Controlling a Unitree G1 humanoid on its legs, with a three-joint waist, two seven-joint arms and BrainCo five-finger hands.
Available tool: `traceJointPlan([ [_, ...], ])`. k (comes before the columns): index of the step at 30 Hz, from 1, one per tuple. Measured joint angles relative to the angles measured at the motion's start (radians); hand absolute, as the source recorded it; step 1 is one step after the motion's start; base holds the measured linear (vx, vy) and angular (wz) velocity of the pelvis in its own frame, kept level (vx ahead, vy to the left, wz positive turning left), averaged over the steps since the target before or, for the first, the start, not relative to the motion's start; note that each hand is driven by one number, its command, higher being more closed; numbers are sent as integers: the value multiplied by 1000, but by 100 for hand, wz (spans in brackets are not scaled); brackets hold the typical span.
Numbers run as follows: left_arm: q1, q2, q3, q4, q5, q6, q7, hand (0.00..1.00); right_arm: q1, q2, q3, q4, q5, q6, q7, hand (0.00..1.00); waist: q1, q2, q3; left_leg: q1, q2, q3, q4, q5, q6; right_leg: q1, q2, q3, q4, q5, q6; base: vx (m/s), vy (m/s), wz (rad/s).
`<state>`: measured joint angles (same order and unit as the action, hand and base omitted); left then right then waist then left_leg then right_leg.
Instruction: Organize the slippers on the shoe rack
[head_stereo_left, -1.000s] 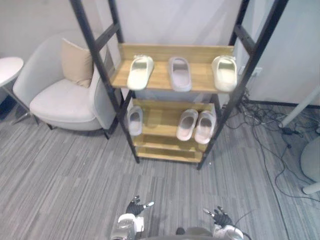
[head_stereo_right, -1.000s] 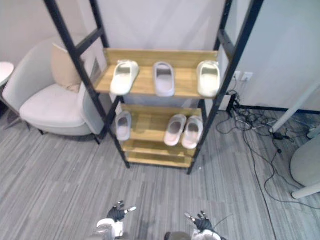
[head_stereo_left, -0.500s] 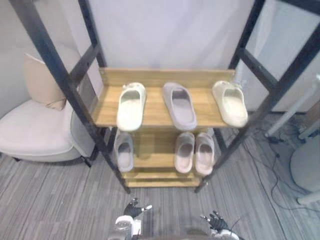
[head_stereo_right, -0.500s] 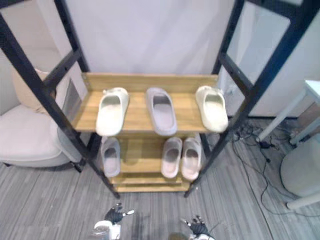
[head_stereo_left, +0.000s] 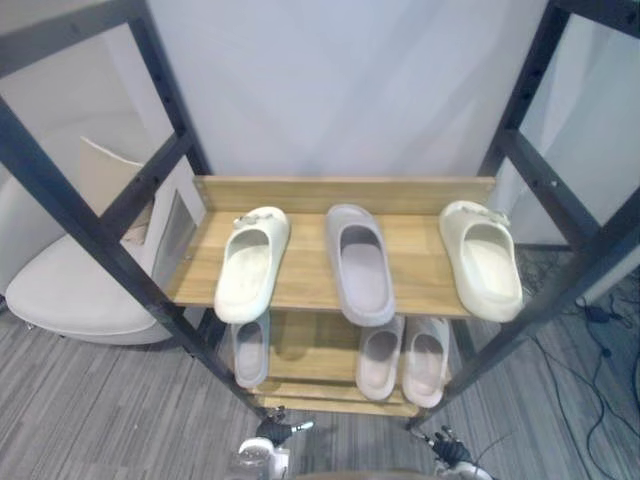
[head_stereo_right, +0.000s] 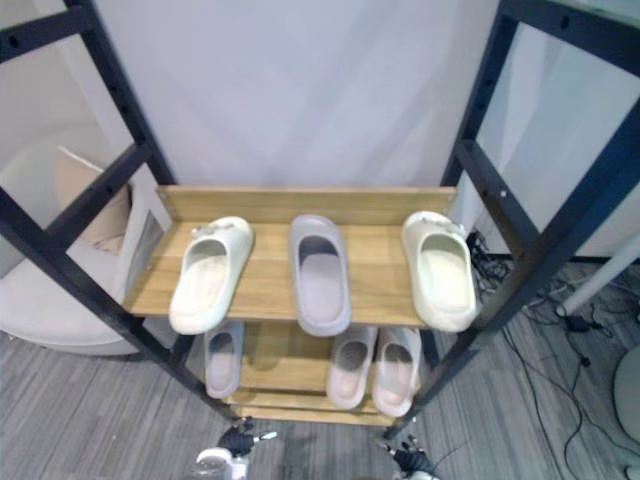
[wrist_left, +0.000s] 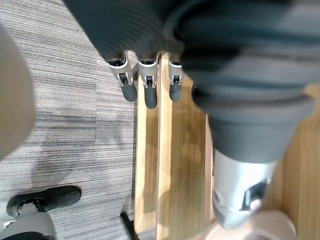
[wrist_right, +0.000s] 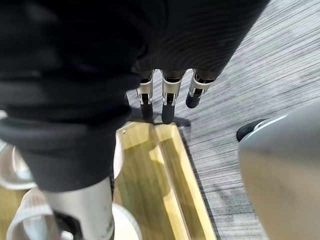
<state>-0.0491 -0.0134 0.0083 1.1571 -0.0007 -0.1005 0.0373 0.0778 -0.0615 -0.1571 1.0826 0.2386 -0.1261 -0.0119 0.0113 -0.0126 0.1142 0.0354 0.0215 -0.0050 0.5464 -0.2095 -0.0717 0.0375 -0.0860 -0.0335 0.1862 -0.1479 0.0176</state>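
Shoe rack (head_stereo_left: 300, 195): black metal frame, wooden shelves, set on grey striped carpet (head_stereo_left: 90, 410) against a pale wall.

Upper shelf (head_stereo_left: 308, 272): holds three slippers side by side, well apart, near ends reaching the front edge. Left cream slipper (head_stereo_left: 250, 268), angled slightly; grey slipper (head_stereo_left: 360, 268) in the middle; right cream slipper (head_stereo_left: 484, 262) by the right-hand frame.

Lower shelf (head_stereo_left: 302, 350): holds three more. Small grey slipper (head_stereo_left: 250, 350) at the left; pair of pale pink slippers (head_stereo_left: 402, 360) at the right, just beside each other.

Left hand (head_stereo_left: 272, 432): low over the carpet in front of the rack, fingers (wrist_left: 150, 94) straight and apart, holding nothing.

Right hand (head_stereo_left: 447, 447): low at the rack's right front foot, fingers (wrist_right: 168, 104) straight, likewise empty.

White armchair (head_stereo_left: 70, 295) with beige cushion (head_stereo_left: 108, 178): left of the rack.
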Motion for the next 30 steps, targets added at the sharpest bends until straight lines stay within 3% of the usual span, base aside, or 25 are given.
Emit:
traceJointPlan([
  [1,1,0,12,-13,0,-1,0,0,-10,6,0,2,0,2,-1,0,0,-14,8,-10,-2,10,-51,-79,30,1,-11,13,-2,0,0,31,31,-4],
  [2,1,0,11,-17,0,-1,0,0,-8,7,-1,3,0,3,-1,0,-1,-14,9,-11,-2,8,-83,-91,32,0,-12,15,-3,1,0,27,77,-14],
  [3,4,-3,-2,-23,0,0,1,0,-9,8,-8,10,1,2,-2,0,-3,-5,9,3,-3,-15,-264,-61,32,-1,-9,20,-2,2,5,23,102,-23],
  [4,8,-8,-8,-21,0,0,1,0,-11,-1,-8,6,-2,0,-3,0,-5,21,7,-2,12,-39,-332,1,12,-3,13,32,1,-8,24,35,138,-33],
  [10,22,18,-33,-25,0,2,2,0,9,20,3,-6,-1,5,-4,0,-6,-21,-22,44,-41,38,-382,-3,46,-37,-35,120,57,-41,76,19,145,-37],
  [16,23,39,-94,-1,0,2,1,0,11,12,1,15,-1,5,2,0,-7,-20,-51,66,-62,23,-426,13,58,-33,-50,112,26,-43,84,69,30,4],
  [23,8,45,-141,36,1,1,1,0,8,-2,-27,44,-2,-1,2,0,-12,6,-66,71,-62,-34,-423,13,58,4,-43,86,-17,-43,80,76,-22,9],
  [28,1,53,-147,51,8,1,3,0,9,-3,-24,41,-4,-3,-9,0,-13,-3,-67,79,-58,-36,-422,13,58,17,-38,91,-22,-43,79,17,-22,-4],
  [30,0,66,-148,51,8,1,5,0,56,-8,25,-61,-26,0,-29,0,-14,-13,-63,79,-58,-33,-422,13,58,14,-37,98,-22,-43,78,-31,-6,-6],
])
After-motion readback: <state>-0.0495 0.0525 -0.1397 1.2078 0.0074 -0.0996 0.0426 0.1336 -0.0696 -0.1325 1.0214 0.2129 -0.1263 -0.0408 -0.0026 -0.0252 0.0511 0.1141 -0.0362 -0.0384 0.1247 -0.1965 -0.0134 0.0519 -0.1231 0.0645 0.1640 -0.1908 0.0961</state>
